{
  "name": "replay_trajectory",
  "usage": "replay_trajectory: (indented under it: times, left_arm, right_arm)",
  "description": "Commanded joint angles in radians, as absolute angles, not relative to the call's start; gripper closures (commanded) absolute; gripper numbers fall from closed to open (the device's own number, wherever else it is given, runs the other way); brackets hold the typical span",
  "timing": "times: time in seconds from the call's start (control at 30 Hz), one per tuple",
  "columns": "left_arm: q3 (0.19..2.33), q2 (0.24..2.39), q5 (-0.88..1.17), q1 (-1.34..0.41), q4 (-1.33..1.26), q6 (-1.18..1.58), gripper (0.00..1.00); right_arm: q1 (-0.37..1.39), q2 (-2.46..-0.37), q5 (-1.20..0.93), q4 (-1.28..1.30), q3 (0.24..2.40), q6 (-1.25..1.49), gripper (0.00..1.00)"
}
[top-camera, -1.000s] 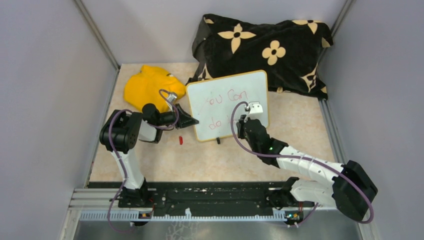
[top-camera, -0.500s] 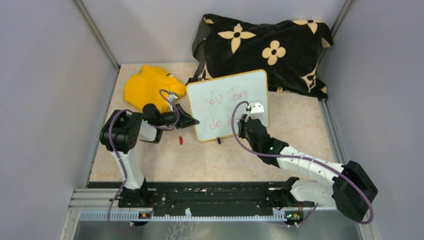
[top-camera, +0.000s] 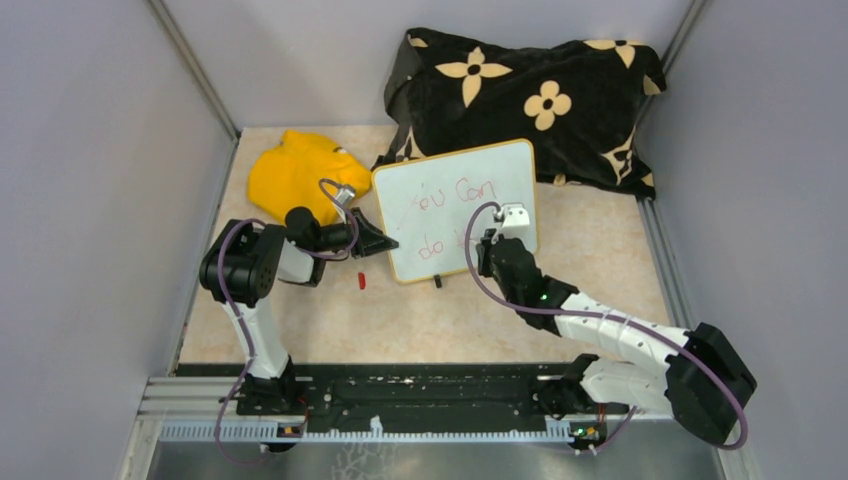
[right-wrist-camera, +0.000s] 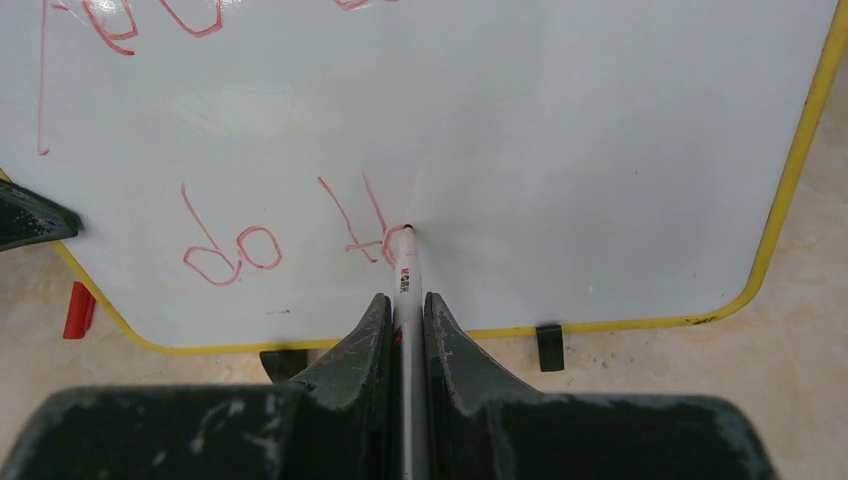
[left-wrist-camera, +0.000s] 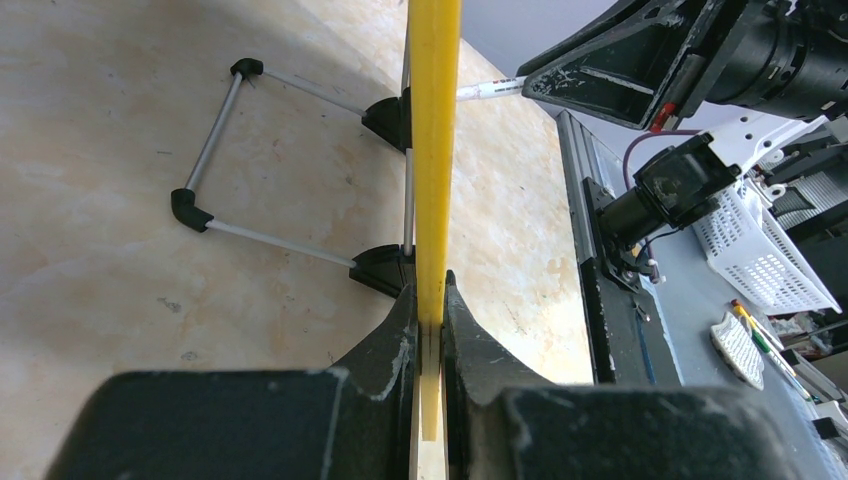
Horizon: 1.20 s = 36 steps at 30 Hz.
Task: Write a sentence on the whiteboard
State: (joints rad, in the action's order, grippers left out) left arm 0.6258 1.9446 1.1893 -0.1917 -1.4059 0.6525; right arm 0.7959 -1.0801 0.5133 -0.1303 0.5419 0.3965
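Note:
The whiteboard [top-camera: 470, 215] stands tilted on small black feet, its yellow rim [left-wrist-camera: 435, 150] seen edge-on in the left wrist view. My left gripper [top-camera: 386, 242] [left-wrist-camera: 430, 292] is shut on the board's left edge. My right gripper [top-camera: 487, 243] [right-wrist-camera: 405, 300] is shut on a white marker [right-wrist-camera: 406, 272]. The marker's tip touches the board's face [right-wrist-camera: 580, 130] in the lower line. The sentence [top-camera: 450, 195] is in red: "You Can" above, "do" [right-wrist-camera: 232, 250] and an unfinished "th" [right-wrist-camera: 362, 222] below. In the top view my right arm hides the end of the lower line.
A yellow cloth [top-camera: 295, 170] lies left of the board. A black flower-patterned cushion [top-camera: 530, 95] sits behind it. A red marker cap [top-camera: 361, 281] [right-wrist-camera: 78, 308] lies on the table by the board's lower left corner. The board's wire stand [left-wrist-camera: 215, 150] reaches out behind it.
My right gripper has crept slightly to the right with the marker on the lower line. The left gripper and the board have not moved.

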Motion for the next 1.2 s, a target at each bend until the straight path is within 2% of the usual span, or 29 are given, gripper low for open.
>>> replay_trajectory:
  times: [0.0,0.7,1.17]
  left_arm:
    - [0.631,1.945,1.209,-0.202,-1.362,0.627,1.00]
    - [0.632,1.944,1.209,-0.207,-1.355,0.623,1.00]
    - [0.633,1.944,1.209,-0.209,-1.351,0.621,1.00]
  right_arm:
    - [0.781,-1.054,0.514,-0.139,0.526,0.411,1.00]
    - [0.782,-1.026,0.518,-0.105,0.504,0.422,1.00]
    - [0.780,-0.938,0.554,-0.106,0.573,0.383,1.00]
